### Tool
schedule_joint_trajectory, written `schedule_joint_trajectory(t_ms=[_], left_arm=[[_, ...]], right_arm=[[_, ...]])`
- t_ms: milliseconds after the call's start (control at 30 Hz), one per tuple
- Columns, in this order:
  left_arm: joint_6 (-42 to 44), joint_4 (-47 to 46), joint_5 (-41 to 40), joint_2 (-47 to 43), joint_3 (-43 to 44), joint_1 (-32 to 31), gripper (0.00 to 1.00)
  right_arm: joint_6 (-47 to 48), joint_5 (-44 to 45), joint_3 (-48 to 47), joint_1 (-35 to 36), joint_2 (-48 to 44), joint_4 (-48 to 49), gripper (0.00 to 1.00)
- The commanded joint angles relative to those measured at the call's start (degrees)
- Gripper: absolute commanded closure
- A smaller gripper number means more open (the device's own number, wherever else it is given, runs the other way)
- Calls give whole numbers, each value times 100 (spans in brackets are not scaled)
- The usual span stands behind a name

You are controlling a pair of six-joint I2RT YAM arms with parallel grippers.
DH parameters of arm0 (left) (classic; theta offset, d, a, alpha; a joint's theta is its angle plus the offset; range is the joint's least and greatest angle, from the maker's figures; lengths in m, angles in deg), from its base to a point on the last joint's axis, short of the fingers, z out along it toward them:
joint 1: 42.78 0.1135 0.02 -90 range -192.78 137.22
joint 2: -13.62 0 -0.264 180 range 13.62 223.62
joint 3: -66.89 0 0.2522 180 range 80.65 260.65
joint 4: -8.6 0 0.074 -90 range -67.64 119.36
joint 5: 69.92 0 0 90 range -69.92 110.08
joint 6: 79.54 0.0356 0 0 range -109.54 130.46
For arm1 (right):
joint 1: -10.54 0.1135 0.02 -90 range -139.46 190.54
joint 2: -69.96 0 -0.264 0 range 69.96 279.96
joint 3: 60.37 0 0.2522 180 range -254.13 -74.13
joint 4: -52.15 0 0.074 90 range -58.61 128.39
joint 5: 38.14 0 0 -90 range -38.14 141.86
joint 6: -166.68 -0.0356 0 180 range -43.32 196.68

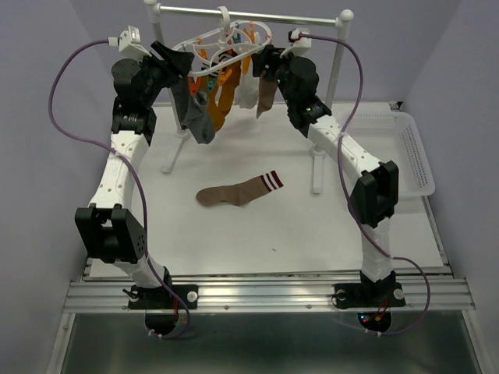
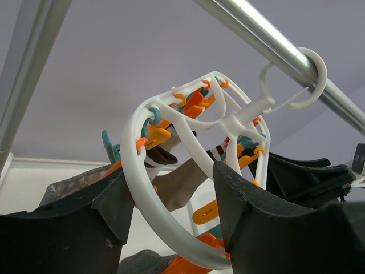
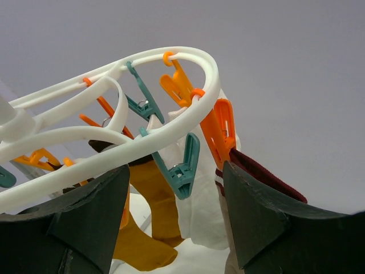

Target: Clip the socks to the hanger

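Several socks show: most hang from the hanger [image 2: 132,160] and one lies on the table [image 1: 234,249]. There is one hanger, one rail [image 1: 249,14], one basket [image 1: 417,152] and two arms.

The left gripper [image 2: 171,174] is up at the hanger's left end, fingers spread wide with the white rim passing between them. It pinches nothing. The hung socks come next: grey [image 1: 199,117], mustard [image 1: 222,101], white [image 1: 248,92], brown [image 1: 267,97]. The hanger's hook is over the rail.

The right gripper [image 3: 175,168] is at the hanger's right end, also spread. A teal clip [image 3: 183,165] dangles between its fingers, ungripped. Just beside it an orange clip [image 3: 223,131] bites the brown sock's striped cuff.

The loose sock [image 1: 238,191] lies flat mid-table, between the stand's feet and well apart from both arms. The basket sits at the table's right edge; I cannot tell its contents. Walls stand close on both sides.
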Motion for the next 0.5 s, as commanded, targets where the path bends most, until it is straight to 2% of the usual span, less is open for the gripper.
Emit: schedule_joint_trajectory(t_ms=[0, 100, 467], left_arm=[[127, -363, 82, -385, 138, 48, 35], [144, -363, 82, -412, 112, 57, 35], [188, -398, 134, -508, 33, 118, 36]], right_arm=[[93, -26, -216, -23, -56, 452, 28], [66, -70, -128, -23, -83, 645, 34], [137, -193, -251, -23, -4, 725, 38]])
